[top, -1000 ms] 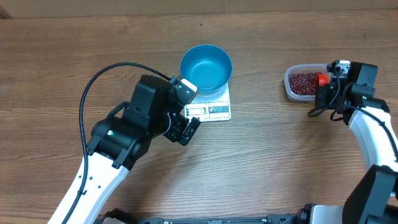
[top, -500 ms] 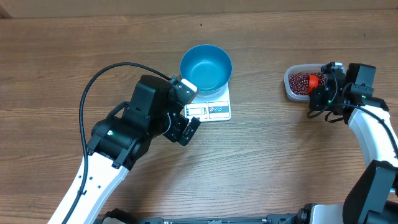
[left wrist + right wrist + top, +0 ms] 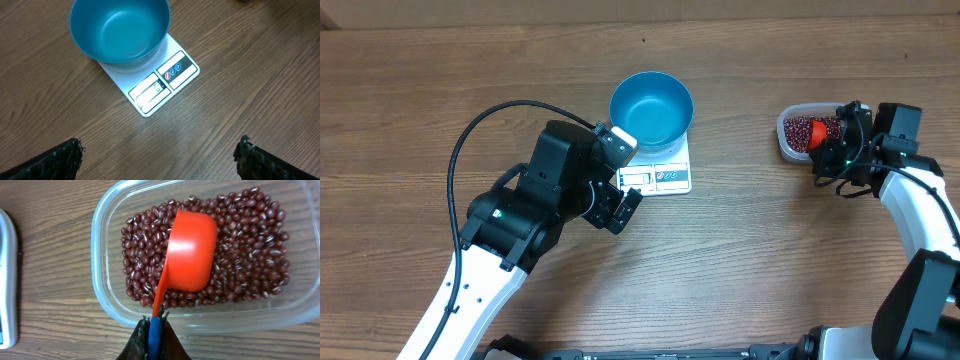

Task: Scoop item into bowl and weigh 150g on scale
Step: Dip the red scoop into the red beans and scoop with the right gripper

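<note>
The right gripper [image 3: 155, 330] pinches an orange scoop [image 3: 190, 250] on beans [image 3: 245, 220] in a tub [image 3: 107, 225] right of the scale [image 3: 165, 85]; the left gripper [image 3: 160, 152] hovers spread near it.

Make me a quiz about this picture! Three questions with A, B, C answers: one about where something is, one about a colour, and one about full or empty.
1. Where does the blue bowl sit?
A. on the white scale
B. on a plate
C. on a shelf

2. What colour is the scoop over the beans?
A. green
B. orange-red
C. yellow

3. The blue bowl is:
A. empty
B. half full
C. heaped

Answers:
1. A, the bowl covers the far end of the scale.
2. B, the right wrist view shows its orange-red cup.
3. A, only bare blue shows inside.
</note>
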`<state>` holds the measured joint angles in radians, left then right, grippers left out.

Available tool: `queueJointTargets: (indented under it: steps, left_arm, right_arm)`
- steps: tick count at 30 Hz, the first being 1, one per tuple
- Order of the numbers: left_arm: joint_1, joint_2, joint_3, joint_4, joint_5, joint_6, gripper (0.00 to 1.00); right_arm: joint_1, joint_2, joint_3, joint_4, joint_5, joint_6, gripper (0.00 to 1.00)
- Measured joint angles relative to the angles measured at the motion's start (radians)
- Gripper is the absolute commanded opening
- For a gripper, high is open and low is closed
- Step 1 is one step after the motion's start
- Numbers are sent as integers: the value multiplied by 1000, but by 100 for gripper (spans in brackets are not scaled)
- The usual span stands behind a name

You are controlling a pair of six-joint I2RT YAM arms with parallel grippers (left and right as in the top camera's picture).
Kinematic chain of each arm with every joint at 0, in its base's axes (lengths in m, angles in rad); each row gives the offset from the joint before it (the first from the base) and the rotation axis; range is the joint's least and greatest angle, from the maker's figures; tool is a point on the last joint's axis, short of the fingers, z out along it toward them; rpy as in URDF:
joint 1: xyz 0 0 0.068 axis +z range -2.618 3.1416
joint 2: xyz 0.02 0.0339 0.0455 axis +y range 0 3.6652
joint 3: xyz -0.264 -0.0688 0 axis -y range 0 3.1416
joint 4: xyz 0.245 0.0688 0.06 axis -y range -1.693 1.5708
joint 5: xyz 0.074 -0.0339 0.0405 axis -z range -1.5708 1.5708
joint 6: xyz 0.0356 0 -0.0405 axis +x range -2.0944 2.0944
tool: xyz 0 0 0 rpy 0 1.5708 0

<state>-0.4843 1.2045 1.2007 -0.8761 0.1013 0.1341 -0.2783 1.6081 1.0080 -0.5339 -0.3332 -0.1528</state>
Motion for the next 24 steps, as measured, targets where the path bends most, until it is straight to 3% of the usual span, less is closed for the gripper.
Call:
queueJointTargets:
  steps: [14, 24]
  left_arm:
    - [0, 0, 0, 0, 0, 0, 100]
    - [0, 0, 0, 0, 0, 0, 100]
  right_arm:
    - [-153, 27, 0, -3, -226, 45, 4]
    - [-167, 105, 0, 36, -372, 48, 4]
